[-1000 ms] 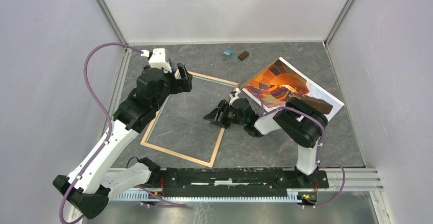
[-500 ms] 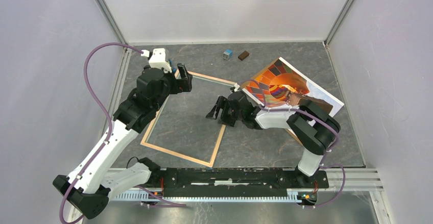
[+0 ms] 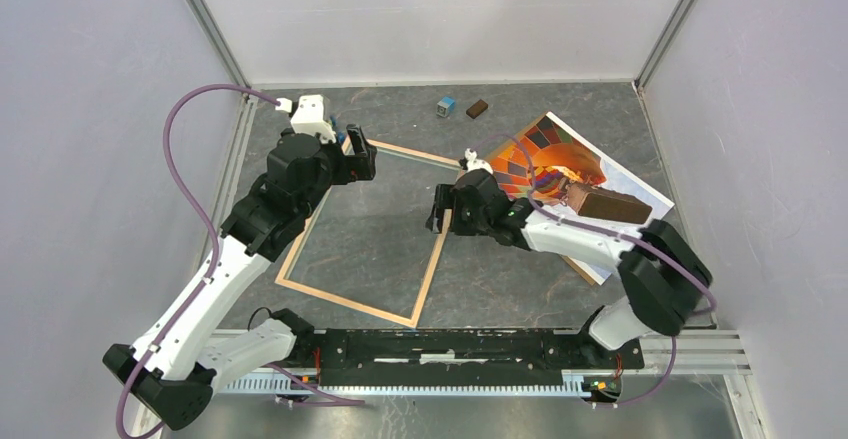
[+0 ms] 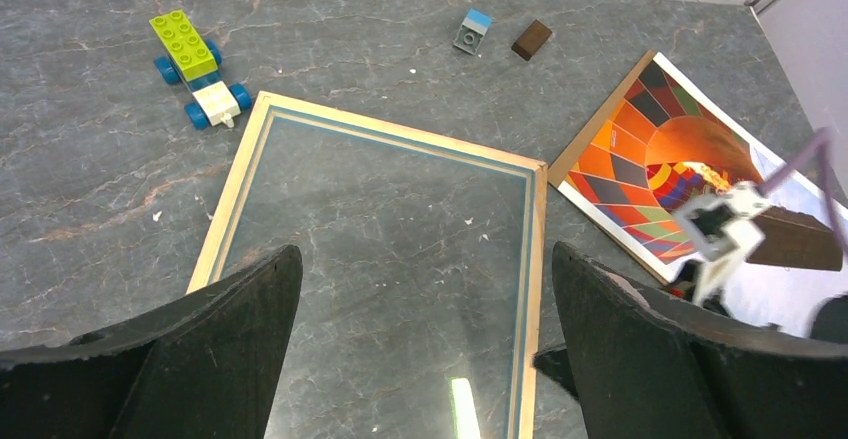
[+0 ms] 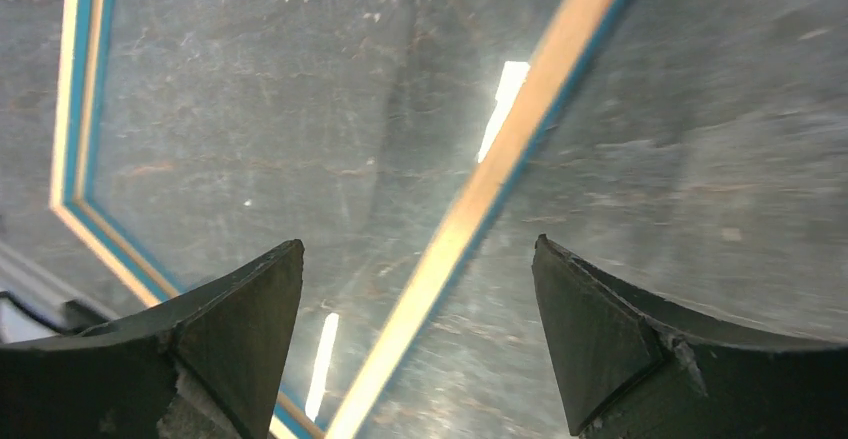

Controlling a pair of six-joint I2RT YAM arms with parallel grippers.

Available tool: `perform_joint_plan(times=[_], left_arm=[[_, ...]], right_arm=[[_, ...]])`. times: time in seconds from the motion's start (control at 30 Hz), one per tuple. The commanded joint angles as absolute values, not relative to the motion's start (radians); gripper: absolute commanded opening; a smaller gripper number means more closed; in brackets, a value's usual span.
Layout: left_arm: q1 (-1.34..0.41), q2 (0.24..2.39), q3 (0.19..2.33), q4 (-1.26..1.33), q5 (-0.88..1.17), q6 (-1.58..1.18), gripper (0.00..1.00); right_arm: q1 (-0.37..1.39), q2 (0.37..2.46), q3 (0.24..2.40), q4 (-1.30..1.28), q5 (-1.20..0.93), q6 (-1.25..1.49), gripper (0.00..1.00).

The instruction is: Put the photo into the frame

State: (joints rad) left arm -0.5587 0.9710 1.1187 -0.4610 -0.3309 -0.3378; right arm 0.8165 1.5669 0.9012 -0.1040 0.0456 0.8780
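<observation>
— How many of each?
— One frame, flat, wood-coloured side up. One photo, print up, just right of the frame on one brown board. At the far side, one blue-grey block, one small brown block and one toy brick car.
— The claws?
— Both spread wide, holding nothing. The left gripper hovers over the frame's far-left part. The right gripper straddles its right rail from above; contact I cannot tell.
</observation>
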Motion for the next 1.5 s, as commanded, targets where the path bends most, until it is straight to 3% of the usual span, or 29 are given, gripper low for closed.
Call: perform_joint_plan(times=[0.0, 0.2, 0.37, 0.67, 0.87, 1.1, 1.2, 1.47], left_arm=[[-0.562, 0.943, 1.113, -0.411, -0.316, -0.315, 1.0], [-0.565, 0.94, 1.102, -0.395, -0.261, -0.334, 1.0], [-0.575, 0.991, 1.089, -0.379, -0.187, -0.364, 1.0], [-0.595, 1.293, 1.122, -0.28, 0.328, -0.666, 1.0], [-0.715, 1.405, 0.995, -0.03, 0.266, -0.859, 1.0], [-0.897, 1.613, 0.992, 0.215, 0.074, -0.999, 1.0], [-0.935, 1.72, 1.066, 0.227, 0.037, -1.003, 1.0], [-0.961, 2.021, 1.419, 0.127, 0.175, -0.906, 1.0]], right_arm=[[0.808, 1.411, 0.939, -0.237, 0.263, 0.565, 0.92], [0.78, 1.284, 0.945, -0.3, 0.492, 0.356, 0.97], [0.685, 1.27, 0.929, -0.258, 0.479, 0.253, 0.98], [0.379, 1.309, 0.873, -0.086, 0.333, 0.29, 0.98], [0.182, 1.332, 0.831, 0.027, 0.192, 0.289, 0.98], [0.028, 1.379, 0.711, 0.118, 0.081, 0.196, 0.98], [-0.053, 1.409, 0.7, 0.108, 0.039, 0.211, 0.98], [-0.275, 1.305, 0.59, 0.11, -0.018, 0.234, 0.97]])
